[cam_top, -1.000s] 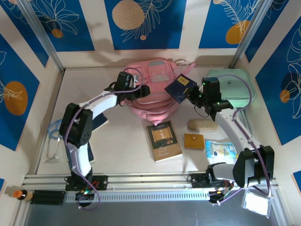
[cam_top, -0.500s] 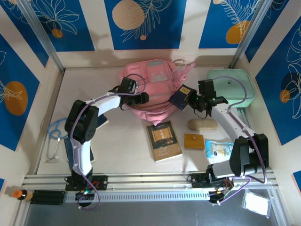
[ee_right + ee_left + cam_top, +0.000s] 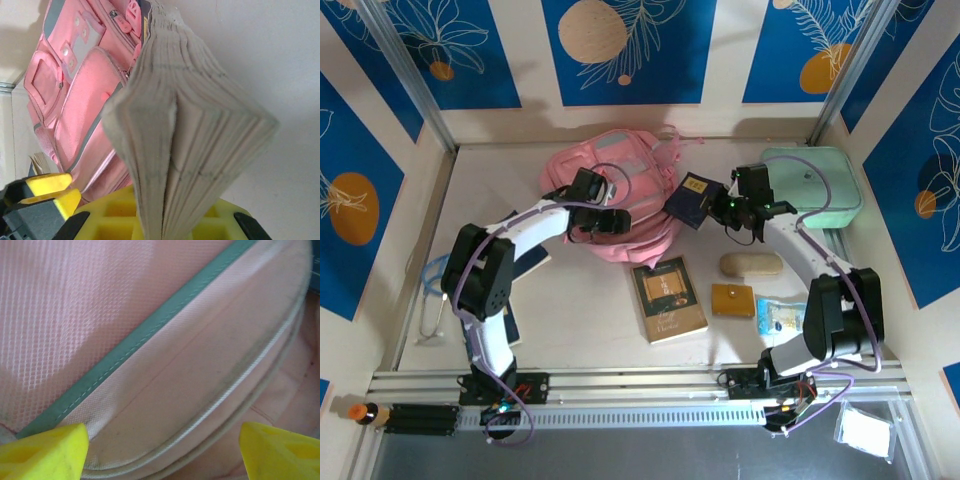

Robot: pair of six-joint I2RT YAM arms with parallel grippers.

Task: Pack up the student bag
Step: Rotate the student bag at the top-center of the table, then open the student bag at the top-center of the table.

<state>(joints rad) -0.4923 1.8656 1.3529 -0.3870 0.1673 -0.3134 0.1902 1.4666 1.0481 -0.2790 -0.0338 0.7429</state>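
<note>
Right wrist, thick fanned-page book (image 3: 192,135), soft pink student bag (image 3: 82,132)

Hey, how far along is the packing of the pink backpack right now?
Nothing shows as packed; the bag's inside is hidden. In hand: the right gripper holds a blue book beside the student bag, while the left gripper, fingers apart, sits against the bag's fabric. Left: the brown book, tan case, small orange item and blue-white packet lie on the table.
</note>
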